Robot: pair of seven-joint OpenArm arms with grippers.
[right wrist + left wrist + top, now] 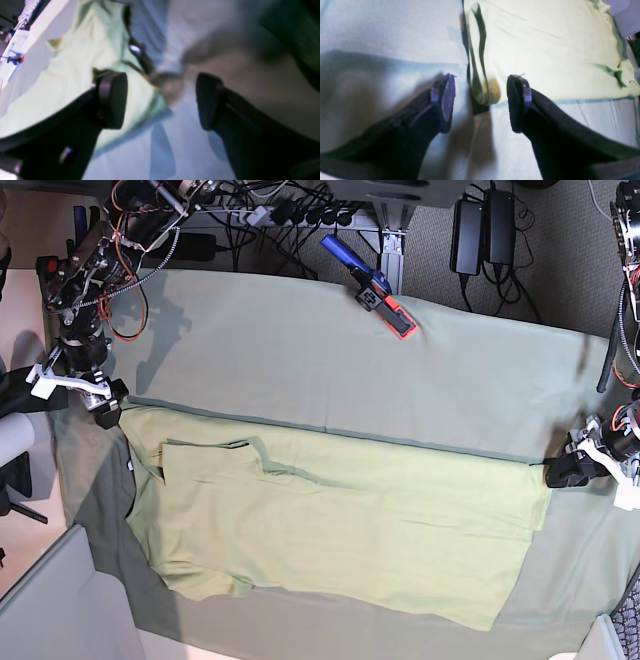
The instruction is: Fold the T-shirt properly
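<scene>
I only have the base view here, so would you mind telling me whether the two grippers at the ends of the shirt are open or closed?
Observer: Both are open. In the left wrist view the left gripper has its fingers partly open, with nothing between them but a folded edge of the T-shirt lying below.
Operator: Thank you. And the right one?
Observer: The right gripper stands wide open and holds nothing; a shirt corner lies under it on the tablecloth.
Operator: Is that folded edge flat?
Observer: No, under the left gripper it stands up as a rolled loop rather than a flat crease.
</scene>
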